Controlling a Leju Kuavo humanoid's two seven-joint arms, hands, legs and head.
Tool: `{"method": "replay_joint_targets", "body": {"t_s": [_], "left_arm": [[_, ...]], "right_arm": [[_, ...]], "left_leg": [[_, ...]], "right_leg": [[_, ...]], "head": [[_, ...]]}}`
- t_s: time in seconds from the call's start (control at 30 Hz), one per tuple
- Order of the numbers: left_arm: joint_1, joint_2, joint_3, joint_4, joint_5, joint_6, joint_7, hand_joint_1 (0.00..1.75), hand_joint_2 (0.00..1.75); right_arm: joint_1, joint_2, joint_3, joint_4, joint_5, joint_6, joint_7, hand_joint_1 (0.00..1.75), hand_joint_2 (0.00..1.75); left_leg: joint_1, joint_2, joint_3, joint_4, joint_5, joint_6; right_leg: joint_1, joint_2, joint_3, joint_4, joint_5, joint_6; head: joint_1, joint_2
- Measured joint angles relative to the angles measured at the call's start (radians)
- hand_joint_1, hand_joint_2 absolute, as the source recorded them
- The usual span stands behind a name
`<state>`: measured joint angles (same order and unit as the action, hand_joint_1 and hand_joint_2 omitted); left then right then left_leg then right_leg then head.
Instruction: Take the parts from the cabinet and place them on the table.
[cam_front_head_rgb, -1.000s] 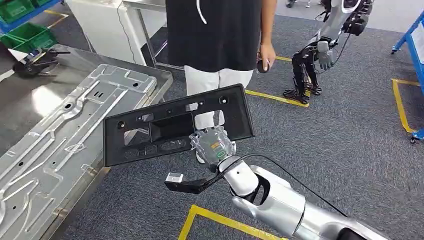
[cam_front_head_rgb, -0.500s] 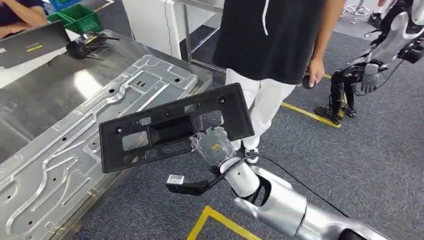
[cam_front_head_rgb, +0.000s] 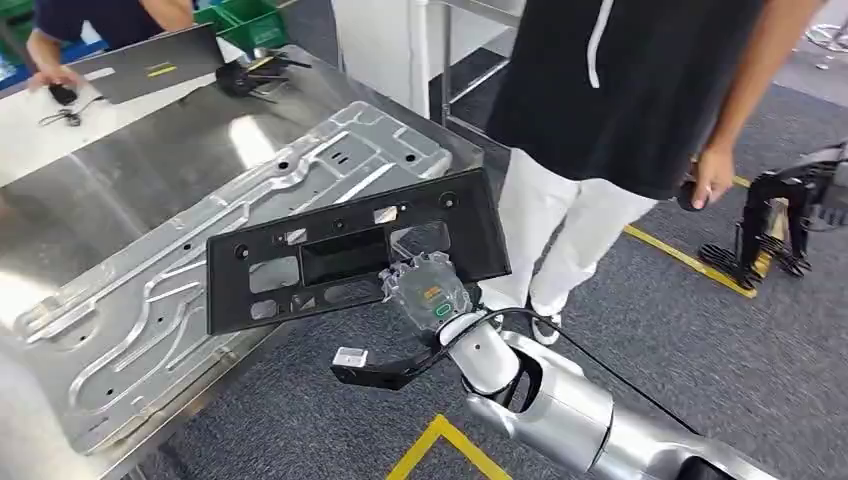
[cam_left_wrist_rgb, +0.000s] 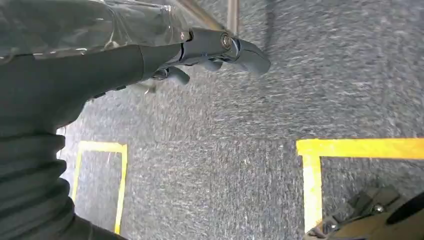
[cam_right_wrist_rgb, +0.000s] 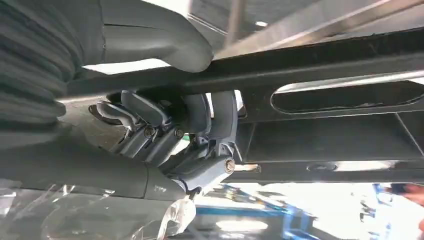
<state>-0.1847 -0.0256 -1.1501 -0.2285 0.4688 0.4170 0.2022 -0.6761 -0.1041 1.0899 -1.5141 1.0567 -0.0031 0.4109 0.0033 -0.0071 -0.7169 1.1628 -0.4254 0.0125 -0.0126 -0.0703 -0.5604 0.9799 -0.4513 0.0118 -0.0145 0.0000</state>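
Fingers: the right hand's dark fingers (cam_right_wrist_rgb: 210, 117) were curled round a bar of the black plastic panel (cam_front_head_rgb: 350, 255), with the thick thumb (cam_right_wrist_rgb: 155, 42) pressed on the opposite face, so the part was clamped between them at its lower edge.
Right hand: the right hand (cam_front_head_rgb: 425, 290) gripped the panel near the right end of its lower rim (an off-centre hold, judged to leave the long left end free to sag or swing).
Panel: it was carried nearly flat, tilted slightly, its left half hanging over the edge of the steel table (cam_front_head_rgb: 150, 170) and its right half out over the grey carpet (cam_front_head_rgb: 700, 340); it was in the air, not resting on anything.
Left hand: the left hand (cam_left_wrist_rgb: 150, 57) hung over the carpet with its fingers held open, nearly straight, and nothing in them, probably kept low to stay clear of the load.
Table: a large stamped metal sheet (cam_front_head_rgb: 200, 270) already lay along the near side of the table, directly under the panel's overhanging end, so the panel would likely land on it.
Bystander: a person (cam_front_head_rgb: 620, 110) in a dark top and white trousers stood just beyond the panel's far right corner, close enough to call for a careful swing.
Progress: the part looked close to being set down, though it was not yet released.
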Motion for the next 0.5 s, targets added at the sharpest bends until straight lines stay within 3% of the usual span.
{"method": "replay_joint_targets", "body": {"t_s": [0.03, 0.07, 0.1, 0.2, 0.23, 0.27, 0.3, 0.37, 0.4, 0.43, 0.47, 0.5], "left_arm": [[-0.001, 0.000, 0.000, 0.000, 0.000, 0.000, 0.000, 0.00, 1.75], [-0.003, 0.000, 0.000, 0.000, 0.001, 0.001, 0.000, 0.00, 1.75], [-0.005, 0.000, 0.000, 0.000, 0.002, 0.001, 0.000, 0.00, 1.75], [-0.001, 0.000, 0.000, 0.000, 0.002, 0.003, 0.002, 0.00, 1.75], [0.000, 0.000, 0.000, 0.000, 0.002, 0.003, 0.002, 0.00, 1.75], [0.001, 0.000, 0.000, 0.000, 0.002, 0.004, 0.002, 0.00, 1.75], [-0.002, 0.002, 0.000, 0.000, 0.002, 0.004, 0.002, 0.00, 1.75], [-0.006, 0.002, 0.000, 0.000, 0.002, 0.004, 0.002, 0.00, 1.75], [-0.005, 0.001, 0.000, 0.000, 0.002, 0.004, 0.002, 0.00, 1.75], [-0.003, 0.001, 0.000, 0.000, 0.002, 0.004, 0.002, 0.00, 1.75], [-0.002, 0.002, 0.000, 0.000, 0.002, 0.004, 0.002, 0.00, 1.75], [-0.002, 0.002, 0.000, 0.000, 0.002, 0.004, 0.002, 0.00, 1.75]], "right_arm": [[0.000, 0.001, 0.000, 0.000, 0.000, -0.001, -0.001, 1.75, 1.75], [-0.001, 0.001, 0.000, 0.000, 0.000, -0.001, -0.001, 1.75, 1.75], [-0.003, 0.001, 0.000, 0.000, 0.000, -0.002, -0.001, 1.75, 1.75], [-0.004, 0.003, 0.000, 0.000, 0.001, -0.003, -0.002, 1.75, 1.75], [-0.004, 0.004, 0.000, -0.001, 0.001, -0.003, -0.002, 1.75, 1.75], [-0.005, 0.003, 0.000, -0.001, 0.001, -0.004, -0.002, 1.75, 1.75], [-0.005, 0.003, 0.000, -0.001, 0.002, -0.006, -0.002, 1.75, 1.75], [-0.001, 0.000, 0.000, -0.001, 0.002, -0.006, -0.001, 1.75, 1.75], [0.001, -0.002, 0.000, 0.000, 0.002, -0.006, -0.001, 1.75, 1.75], [0.003, -0.002, 0.000, 0.000, 0.002, -0.006, -0.001, 1.75, 1.75], [0.003, -0.002, 0.000, 0.000, 0.002, -0.006, -0.001, 1.75, 1.75], [0.003, -0.003, 0.000, 0.000, 0.002, -0.006, -0.001, 1.75, 1.75]], "left_leg": [[-0.001, 0.025, 0.056, -0.112, 0.050, 0.003], [-0.009, 0.081, 0.089, -0.183, 0.055, 0.007], [-0.018, 0.069, 0.091, -0.188, 0.054, 0.019], [-0.023, 0.039, 0.086, -0.186, 0.051, 0.033], [-0.017, 0.026, 0.097, -0.192, 0.053, 0.040], [-0.013, 0.014, 0.102, -0.195, 0.053, 0.045], [-0.011, 0.008, 0.105, -0.194, 0.052, 0.057], [-0.011, -0.018, 0.107, -0.194, 0.049, 0.061], [-0.013, -0.033, 0.108, -0.194, 0.049, 0.061], [-0.013, -0.046, 0.108, -0.194, 0.049, 0.061], [-0.013, -0.062, 0.109, -0.193, 0.049, 0.061], [-0.013, -0.079, 0.112, -0.193, 0.049, 0.061]], "right_leg": [[0.000, -0.012, 0.008, 0.000, -0.006, 0.004], [0.003, -0.021, 0.015, -0.001, -0.010, 0.009], [0.012, -0.030, 0.014, 0.000, -0.015, 0.015], [0.010, -0.054, 0.022, -0.006, -0.021, 0.025], [0.007, -0.055, 0.026, -0.003, -0.030, 0.035], [0.002, 0.000, 0.025, 0.019, -0.044, 0.039], [0.002, 0.043, -0.004, 0.080, -0.076, 0.037], [0.003, 0.064, -0.095, 0.247, -0.146, 0.038], [0.003, 0.066, -0.137, 0.312, -0.161, 0.038], [0.003, 0.067, -0.157, 0.327, -0.150, 0.037], [0.003, 0.068, -0.150, 0.291, -0.113, 0.034], [0.002, 0.073, -0.119, 0.213, -0.061, 0.031]], "head": [[0.000, 0.000], [0.000, 0.000], [0.001, 0.000], [0.002, 0.000], [0.002, 0.000], [0.003, 0.000], [0.003, 0.000], [0.005, 0.000], [0.005, 0.000], [0.005, 0.000], [0.005, 0.000], [0.005, 0.000]]}}
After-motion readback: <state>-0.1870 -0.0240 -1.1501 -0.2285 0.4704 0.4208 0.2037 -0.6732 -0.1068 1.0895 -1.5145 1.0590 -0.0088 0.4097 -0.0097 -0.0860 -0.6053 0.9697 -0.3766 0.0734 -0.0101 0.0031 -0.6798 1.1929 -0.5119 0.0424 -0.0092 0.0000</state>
